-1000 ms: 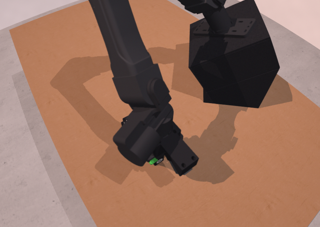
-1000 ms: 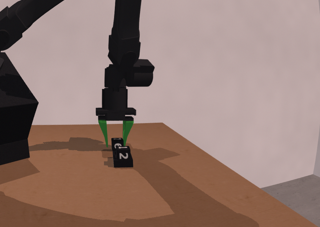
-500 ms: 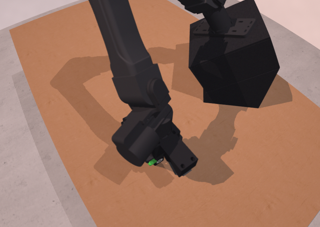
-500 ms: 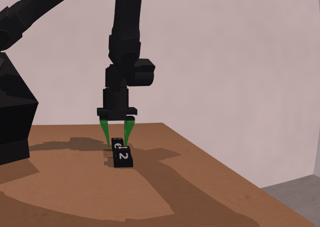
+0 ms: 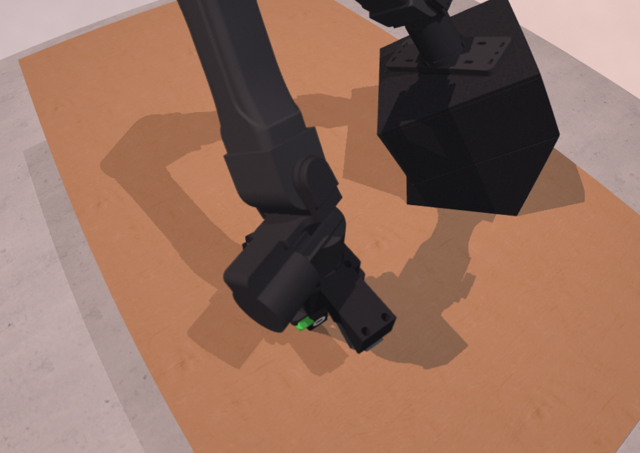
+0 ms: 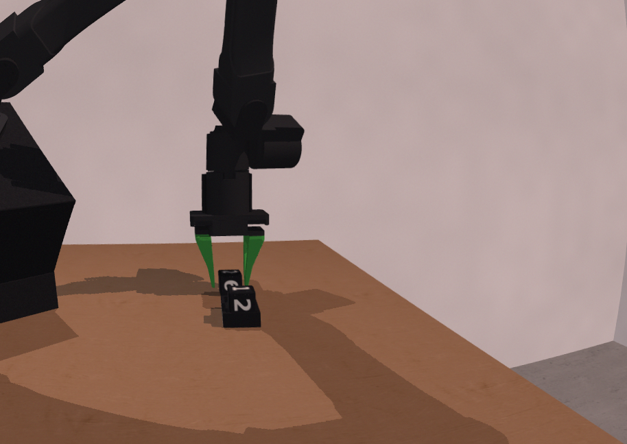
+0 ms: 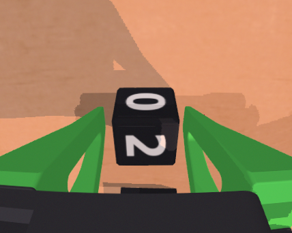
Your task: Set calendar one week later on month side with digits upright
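A black cube [image 7: 146, 127] with a white 2 on top and a 0 on one side stands between my green fingers in the wrist view. My gripper [image 7: 144, 116] is open and straddles it, with a small gap on each side. From the exterior view my gripper [image 6: 228, 283] points straight down over this far cube [image 6: 229, 279]. A second black cube [image 6: 241, 302], with 1 on top and 2 on its front, stands just in front of it. The low black base under the second cube looks like the tray [image 6: 241, 320]. In the top view the wrist hides nearly all of this, leaving a bit of green finger [image 5: 303, 323].
The robot's black base block [image 5: 465, 112] stands at the back right of the wooden table top. The arm reaches over the middle of the table. The table's right edge [image 6: 455, 327] drops to a grey floor.
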Controlling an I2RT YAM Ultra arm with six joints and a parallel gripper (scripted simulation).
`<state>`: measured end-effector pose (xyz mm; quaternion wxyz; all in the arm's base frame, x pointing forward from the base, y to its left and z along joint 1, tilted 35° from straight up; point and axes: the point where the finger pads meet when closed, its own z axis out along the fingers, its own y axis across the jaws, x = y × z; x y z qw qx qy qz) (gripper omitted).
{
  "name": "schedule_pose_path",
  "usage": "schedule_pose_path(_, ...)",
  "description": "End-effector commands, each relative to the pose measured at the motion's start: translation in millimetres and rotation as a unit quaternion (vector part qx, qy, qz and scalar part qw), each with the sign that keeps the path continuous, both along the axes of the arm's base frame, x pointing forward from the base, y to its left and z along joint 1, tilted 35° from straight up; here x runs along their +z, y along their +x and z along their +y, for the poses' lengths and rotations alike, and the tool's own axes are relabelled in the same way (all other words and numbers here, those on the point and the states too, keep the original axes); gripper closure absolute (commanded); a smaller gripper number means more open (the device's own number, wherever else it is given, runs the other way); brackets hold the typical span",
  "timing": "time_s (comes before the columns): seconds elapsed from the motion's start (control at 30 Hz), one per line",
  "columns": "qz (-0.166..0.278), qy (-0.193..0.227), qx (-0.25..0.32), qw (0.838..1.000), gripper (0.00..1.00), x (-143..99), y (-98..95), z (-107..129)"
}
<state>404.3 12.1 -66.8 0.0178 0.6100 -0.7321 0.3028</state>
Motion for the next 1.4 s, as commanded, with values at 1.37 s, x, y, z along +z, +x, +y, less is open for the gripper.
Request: schedule_pose_path(1.37, -0.017, 0.01, 0.008, 1.0, 0.74, 8.8, 10.3, 7.7)
